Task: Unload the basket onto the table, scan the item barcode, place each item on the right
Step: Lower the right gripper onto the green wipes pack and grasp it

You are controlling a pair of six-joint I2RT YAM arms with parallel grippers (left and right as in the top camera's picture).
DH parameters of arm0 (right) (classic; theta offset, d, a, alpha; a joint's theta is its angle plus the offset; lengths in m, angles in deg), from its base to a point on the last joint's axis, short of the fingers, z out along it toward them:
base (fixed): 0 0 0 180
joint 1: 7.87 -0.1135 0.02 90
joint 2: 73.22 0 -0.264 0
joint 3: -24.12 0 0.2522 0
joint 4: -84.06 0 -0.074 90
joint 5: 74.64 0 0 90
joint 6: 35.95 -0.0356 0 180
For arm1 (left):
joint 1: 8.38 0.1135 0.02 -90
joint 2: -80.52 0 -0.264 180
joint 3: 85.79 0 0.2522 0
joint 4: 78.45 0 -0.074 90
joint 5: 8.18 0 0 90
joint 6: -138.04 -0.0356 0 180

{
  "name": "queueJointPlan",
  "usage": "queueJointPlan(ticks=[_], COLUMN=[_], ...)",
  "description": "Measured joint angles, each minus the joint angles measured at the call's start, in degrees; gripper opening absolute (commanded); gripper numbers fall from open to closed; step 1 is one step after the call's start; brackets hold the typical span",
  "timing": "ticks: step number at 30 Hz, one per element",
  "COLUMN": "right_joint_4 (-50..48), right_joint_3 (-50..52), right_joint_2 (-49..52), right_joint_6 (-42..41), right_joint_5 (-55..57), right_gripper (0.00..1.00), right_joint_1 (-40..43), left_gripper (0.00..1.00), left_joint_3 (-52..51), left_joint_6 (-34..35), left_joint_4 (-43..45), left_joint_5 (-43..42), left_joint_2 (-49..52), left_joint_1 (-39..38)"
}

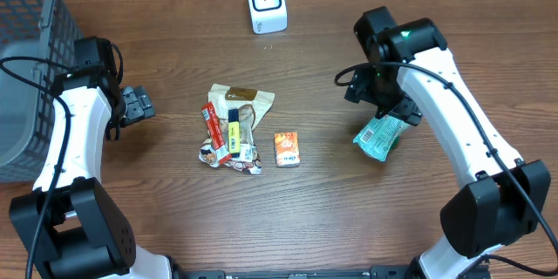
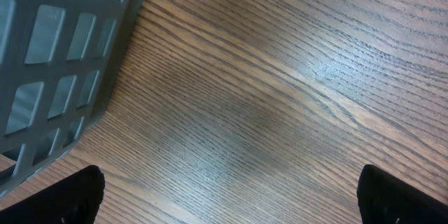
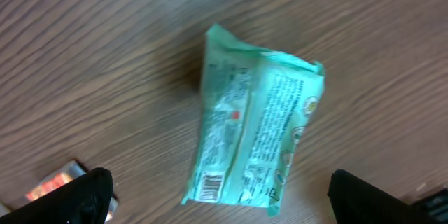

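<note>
A green snack packet lies flat on the wooden table at the right. In the right wrist view the green packet shows its printed back, with a barcode at its near end. My right gripper hovers just above it, open, its dark fingertips standing wide on either side without touching it. The white barcode scanner stands at the table's far middle. My left gripper is open over bare wood at the left, holding nothing; in its own view the left gripper spans only tabletop.
A pile of small packets and an orange box lie in the middle of the table. A grey mesh basket stands at the far left, with the basket wall close beside my left gripper.
</note>
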Motion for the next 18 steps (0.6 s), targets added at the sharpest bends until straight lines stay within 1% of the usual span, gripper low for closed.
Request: queueJointPlan(ticks=[8,18], right_joint_4=[-0.2,-4.5], right_joint_3=[4.3,11.0], right_joint_2=[0.0,0.0], right_joint_6=[-4.7,-7.3], right_joint_5=[-0.3,-0.3], right_gripper=[1.00,1.00], right_joint_1=[1.3,1.4], left_gripper=[1.00,1.00], left_joint_3=[0.0,0.0], left_joint_6=[0.0,0.0], left_joint_4=[0.0,0.0], left_joint_5=[0.0,0.0], left_joint_2=[0.0,0.0], left_joint_1=[0.0,0.0])
